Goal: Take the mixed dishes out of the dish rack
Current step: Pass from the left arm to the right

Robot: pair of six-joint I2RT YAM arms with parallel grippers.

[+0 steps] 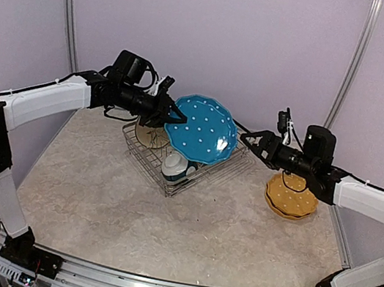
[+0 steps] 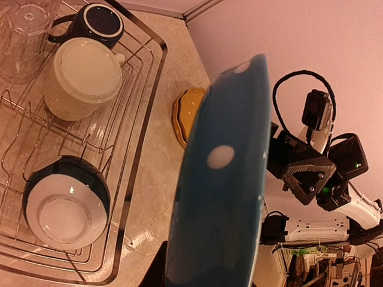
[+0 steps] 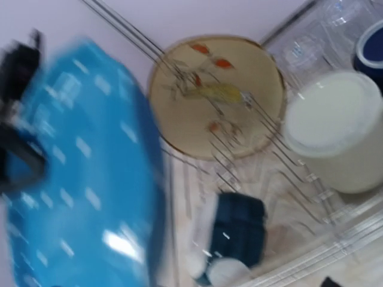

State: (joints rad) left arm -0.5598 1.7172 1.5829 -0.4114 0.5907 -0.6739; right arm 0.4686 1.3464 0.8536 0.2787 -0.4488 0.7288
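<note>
Tabletop (image 1: 160,242) lies bare in the lower frame, under the dish rack (image 1: 222,173). Left gripper (image 1: 176,115) clamps the blue dotted plate (image 1: 203,131) by its edge above the rack. Right gripper (image 1: 247,138) stands spread, holding nothing.

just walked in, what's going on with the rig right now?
The left fingers are shut on the rim of the blue plate, holding it on edge above the rack. The right fingers are open and close to the plate's other edge, possibly for a handover; contact is hard to tell. A yellow plate sits on the table under the right arm. In the rack: bird plate, bowl, cream mug, navy mug, glass.
</note>
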